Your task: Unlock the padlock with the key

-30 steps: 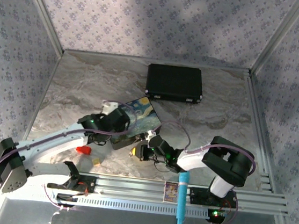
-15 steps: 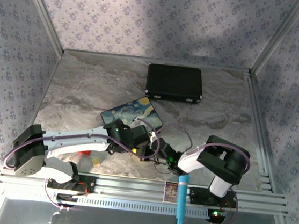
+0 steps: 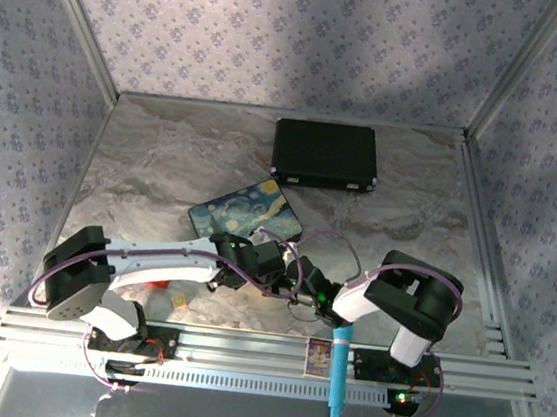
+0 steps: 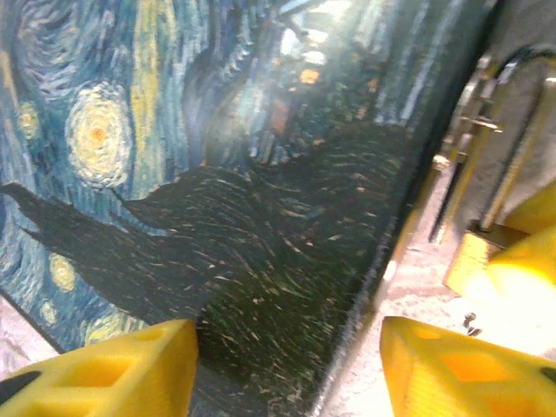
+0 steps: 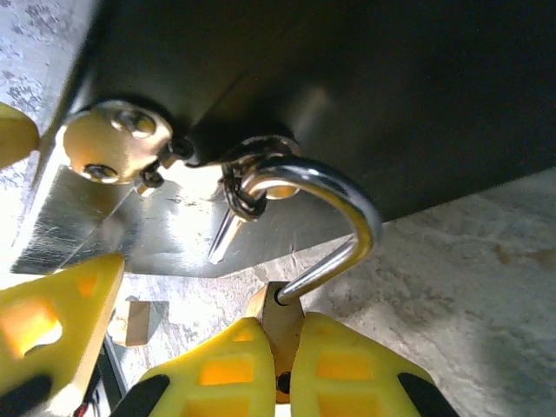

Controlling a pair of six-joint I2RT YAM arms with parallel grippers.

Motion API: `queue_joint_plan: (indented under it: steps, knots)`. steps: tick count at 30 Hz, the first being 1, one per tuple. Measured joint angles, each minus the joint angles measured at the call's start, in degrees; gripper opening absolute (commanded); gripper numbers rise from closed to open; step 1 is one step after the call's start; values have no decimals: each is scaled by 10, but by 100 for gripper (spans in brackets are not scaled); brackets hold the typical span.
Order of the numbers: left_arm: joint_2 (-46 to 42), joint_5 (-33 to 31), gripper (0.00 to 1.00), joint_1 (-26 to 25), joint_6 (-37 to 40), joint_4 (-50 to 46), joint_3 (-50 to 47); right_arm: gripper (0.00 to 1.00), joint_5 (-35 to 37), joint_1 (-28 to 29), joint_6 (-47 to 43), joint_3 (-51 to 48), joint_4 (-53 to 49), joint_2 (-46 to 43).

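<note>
Right wrist view has the right gripper (image 5: 287,369) pinching the padlock (image 5: 280,323) by its brass body, its shackle (image 5: 352,200) arching toward 12 o'clock through the painted box (image 4: 217,174) hasp (image 5: 254,184), while the left gripper (image 4: 282,352), jaws spread, has the lock at 2 o'clock.

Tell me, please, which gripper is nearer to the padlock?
The right. The right gripper is shut on the body of the padlock, so it touches it. The left gripper is open above the painted box, at the edge beside the padlock, not touching it.
</note>
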Motion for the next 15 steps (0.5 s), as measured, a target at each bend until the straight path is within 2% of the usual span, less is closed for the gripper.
queue_joint_plan:
  steps: [8,15]
  knots:
    - [16,-16,47,1,-8,-2,11,1,-14,-25,5,-4,-3,-13]
    - [15,-16,44,1,-9,-2,11,1,-32,-71,5,-13,-16,-40]
